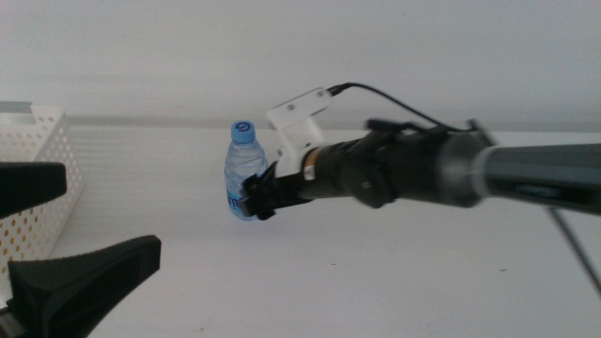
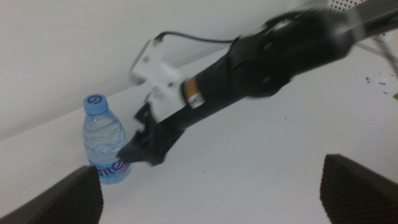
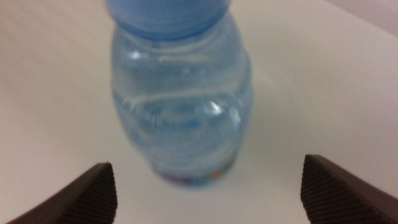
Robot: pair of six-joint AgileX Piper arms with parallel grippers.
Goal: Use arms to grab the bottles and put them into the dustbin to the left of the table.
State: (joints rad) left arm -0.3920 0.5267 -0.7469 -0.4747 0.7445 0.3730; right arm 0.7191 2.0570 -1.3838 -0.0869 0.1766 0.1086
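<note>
I see clear water bottle (image 1: 244,173) w/ blue cap, upright on plain white surface (image 1: 376,272). Right gripper (image 1: 260,198) fingers open at it; left gripper (image 1: 42,235) fingers open, near dustbin (image 1: 38,178).

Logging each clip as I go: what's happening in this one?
The right gripper has reached in from the right to the small water bottle, which stands upright on the table. Its jaws are open just short of the bottle. The left gripper waits open near the dustbin at the left edge.
</note>
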